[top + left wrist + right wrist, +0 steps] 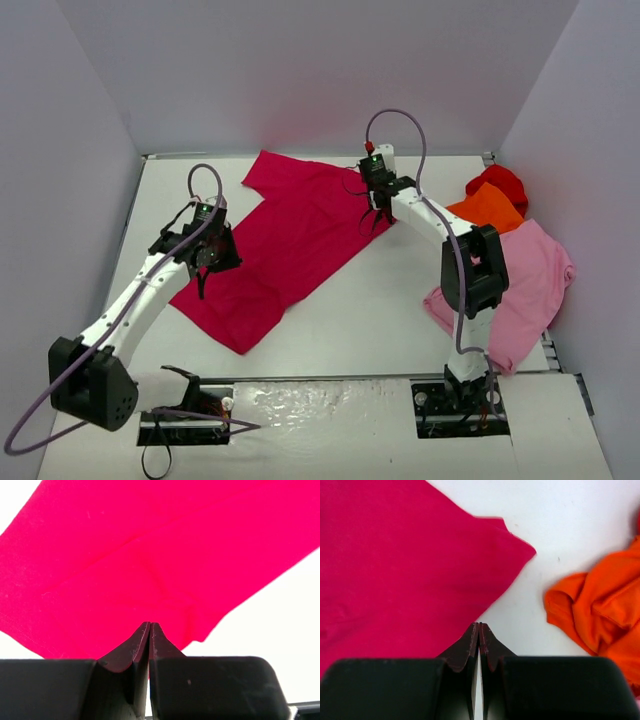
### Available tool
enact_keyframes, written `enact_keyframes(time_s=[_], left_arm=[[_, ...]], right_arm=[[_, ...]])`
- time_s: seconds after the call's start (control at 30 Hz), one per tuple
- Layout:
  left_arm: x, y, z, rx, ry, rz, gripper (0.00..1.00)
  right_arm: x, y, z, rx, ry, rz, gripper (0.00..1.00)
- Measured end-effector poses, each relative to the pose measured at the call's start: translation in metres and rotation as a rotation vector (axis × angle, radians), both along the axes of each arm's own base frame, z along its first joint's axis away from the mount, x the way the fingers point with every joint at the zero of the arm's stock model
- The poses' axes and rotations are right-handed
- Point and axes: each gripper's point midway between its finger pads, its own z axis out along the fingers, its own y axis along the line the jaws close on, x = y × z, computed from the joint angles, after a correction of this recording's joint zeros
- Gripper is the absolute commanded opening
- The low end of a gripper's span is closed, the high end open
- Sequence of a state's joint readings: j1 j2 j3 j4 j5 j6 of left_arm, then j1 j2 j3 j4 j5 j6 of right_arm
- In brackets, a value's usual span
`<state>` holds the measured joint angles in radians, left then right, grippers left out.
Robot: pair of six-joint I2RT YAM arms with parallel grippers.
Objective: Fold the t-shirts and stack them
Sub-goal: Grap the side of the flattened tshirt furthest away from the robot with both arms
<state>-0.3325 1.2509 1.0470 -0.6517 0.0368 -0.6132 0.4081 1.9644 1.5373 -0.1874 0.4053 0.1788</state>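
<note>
**Crimson-magenta t-shirt spread flat, both pincers shut and empty**

Nearest, the left pincer hangs over the shirt's lower-left edge, its jaws pressed together on nothing. The shirt sprawls diagonally across the counter. It looks soft, light and limp, so I judge it best pinched at corners or shoulders. Farther off, the right pincer, also closed and empty, hovers at its right edge. A light pink t-shirt, an orange t-shirt and a red t-shirt are heaped at the right.

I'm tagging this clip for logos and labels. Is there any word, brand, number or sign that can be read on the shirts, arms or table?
None can be read.
The crimson-magenta t-shirt, orange t-shirt, light pink t-shirt and red t-shirt look plain in every view.
No lettering shows on the left arm, the right arm or the table.
</note>
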Motion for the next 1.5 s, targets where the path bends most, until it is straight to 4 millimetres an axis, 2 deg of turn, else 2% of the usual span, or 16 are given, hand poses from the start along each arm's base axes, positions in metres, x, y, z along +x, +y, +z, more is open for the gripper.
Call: enact_keyframes(time_s=[0.07, 0.13, 0.27, 0.4, 0.47, 0.57, 0.63, 0.73, 0.87, 1.03, 1.13, 1.23, 1.3, 1.37, 1.5], left_arm=[[-0.005, 0.001, 0.011, -0.016, -0.031, -0.003, 0.00], [-0.010, 0.000, 0.018, -0.038, -0.054, -0.009, 0.00], [-0.028, -0.002, 0.017, -0.073, -0.042, -0.028, 0.00], [-0.041, -0.003, 0.015, -0.092, -0.018, -0.045, 0.00], [-0.044, -0.003, 0.016, -0.096, -0.013, -0.049, 0.00], [-0.048, -0.001, 0.016, -0.094, -0.004, -0.052, 0.00], [-0.050, 0.000, 0.015, -0.093, 0.005, -0.055, 0.00], [-0.052, 0.000, 0.014, -0.094, 0.014, -0.065, 0.00], [-0.052, -0.001, 0.020, -0.091, 0.005, -0.083, 0.00], [-0.049, 0.000, 0.030, -0.081, -0.029, -0.107, 0.00], [-0.051, 0.002, 0.031, -0.071, -0.037, -0.115, 0.00], [-0.051, 0.005, 0.032, -0.055, -0.046, -0.122, 0.00], [-0.052, 0.006, 0.032, -0.048, -0.049, -0.125, 0.00], [-0.051, 0.008, 0.032, -0.036, -0.054, -0.126, 0.00], [-0.050, 0.011, 0.032, -0.022, -0.058, -0.119, 0.00]], right_arm=[[0.028, 0.018, 0.006, 0.033, -0.045, 0.023, 0.00], [0.055, 0.032, 0.002, 0.050, -0.068, 0.043, 0.00], [0.100, 0.047, -0.036, 0.074, -0.069, 0.072, 0.00], [0.119, 0.045, -0.090, 0.079, 0.000, 0.089, 0.00], [0.129, 0.044, -0.089, 0.088, -0.024, 0.096, 0.00], [0.127, 0.038, -0.092, 0.082, -0.025, 0.095, 0.00], [0.116, 0.030, -0.093, 0.068, -0.022, 0.078, 0.00], [0.084, 0.012, -0.094, 0.034, 0.014, 0.040, 0.00], [0.023, -0.014, -0.095, 0.004, 0.087, -0.023, 0.00], [-0.053, -0.031, -0.096, -0.004, 0.180, -0.071, 0.00], [-0.095, -0.022, -0.088, -0.018, 0.220, -0.059, 0.00], [-0.130, 0.004, -0.073, -0.013, 0.229, -0.002, 0.00], [-0.145, 0.022, -0.061, -0.001, 0.223, 0.040, 0.00], [-0.159, 0.031, -0.055, 0.012, 0.225, 0.052, 0.00], [-0.197, 0.025, -0.049, 0.008, 0.266, 0.052, 0.00]])
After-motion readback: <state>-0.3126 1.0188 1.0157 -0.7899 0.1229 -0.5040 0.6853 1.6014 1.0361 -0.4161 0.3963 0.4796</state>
